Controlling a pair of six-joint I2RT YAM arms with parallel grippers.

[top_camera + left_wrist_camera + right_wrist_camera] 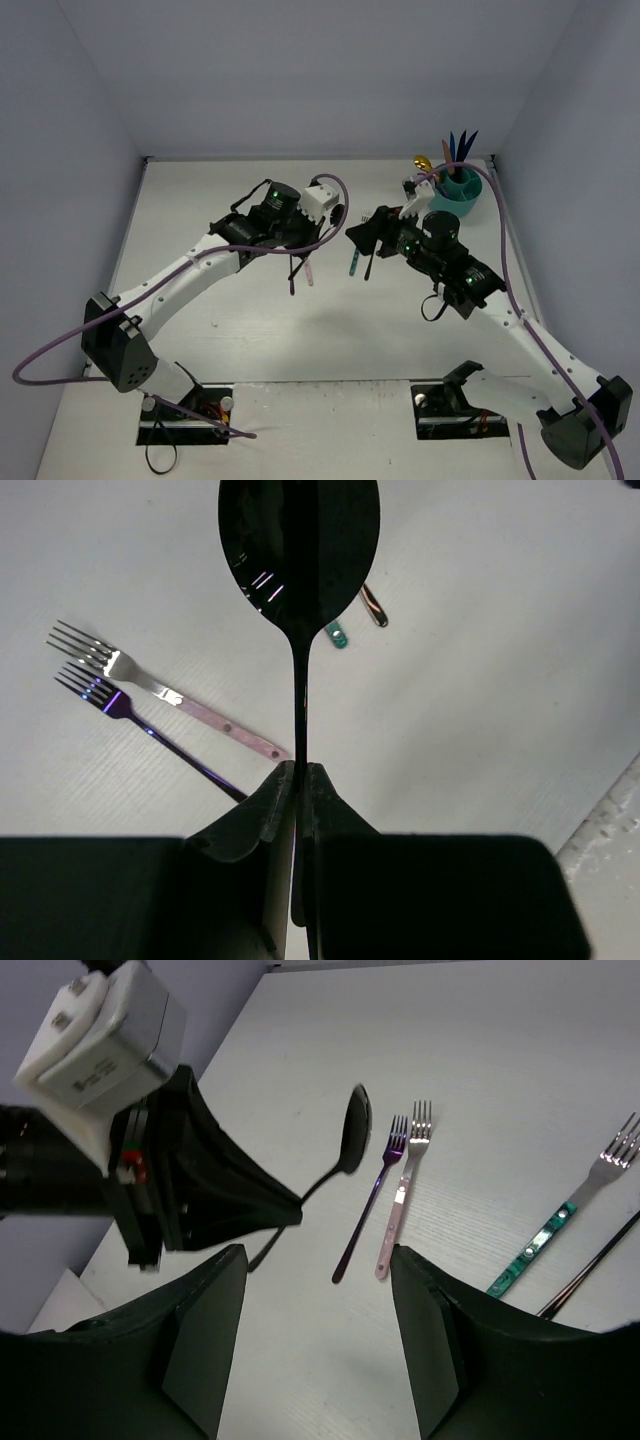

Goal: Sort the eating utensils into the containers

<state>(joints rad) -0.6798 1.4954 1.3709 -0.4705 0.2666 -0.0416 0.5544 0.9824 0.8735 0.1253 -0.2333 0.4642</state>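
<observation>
The left hand [300, 772] is clamping its jaws tight on the handle of a black spoon [298, 550] and is carrying it, by the look of it, clear of the bench [250, 340], mid-bench and well apart from the teal caddy [462, 200] at the far right corner. The right hand [318, 1255] is hovering with its jaws standing apart and nothing between them. Several utensils [458, 148] are already standing in the caddy, so the sorting is judged to be partly done. Four pieces are lying loose on the bench and awaiting pick-up: a pink-handled fork [215, 718] just beside a dark blue fork [150, 730], and farther off a teal-handled fork [540, 1245] beside a slim dark handle [595, 1265]. The black spoon is not yet delivered.
</observation>
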